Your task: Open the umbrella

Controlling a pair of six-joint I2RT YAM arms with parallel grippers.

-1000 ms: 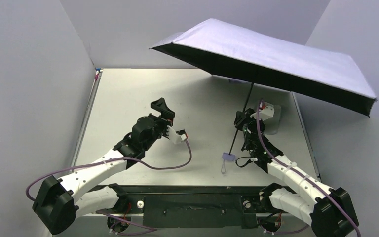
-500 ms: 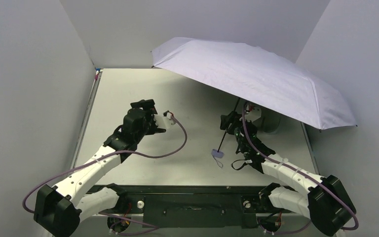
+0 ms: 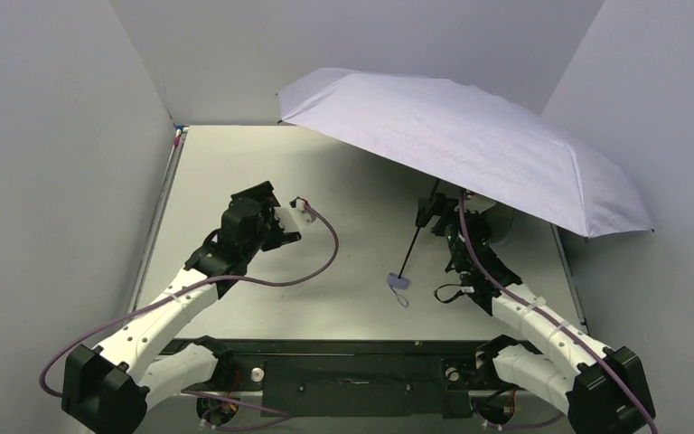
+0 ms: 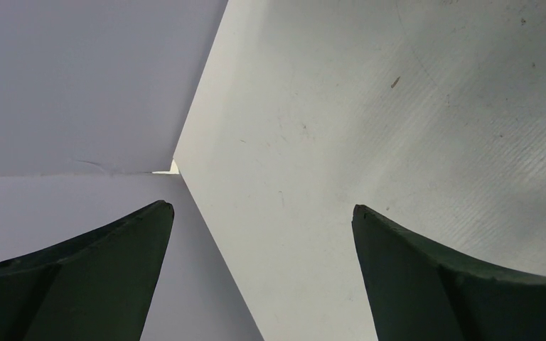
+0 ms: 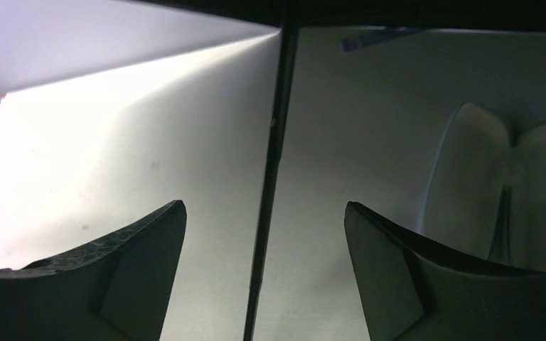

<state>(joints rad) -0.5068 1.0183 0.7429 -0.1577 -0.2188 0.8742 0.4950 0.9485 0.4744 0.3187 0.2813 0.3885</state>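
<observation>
two grippers, both spread wide, holding nothing. the pale lavender folding umbrella (image 3: 470, 145) stands opened; its thin black shaft (image 5: 274, 142) runs loose between the fingers of the right gripper (image 5: 264, 206), the left gripper (image 4: 263, 206) well left of that shaft. expect no tipping: the umbrella rests steady by itself if you withdraw.

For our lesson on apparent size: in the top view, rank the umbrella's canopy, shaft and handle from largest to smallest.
1. canopy, by far the largest.
2. shaft, long but very thin.
3. handle, the smallest, a small piece at the shaft's lower end.
</observation>
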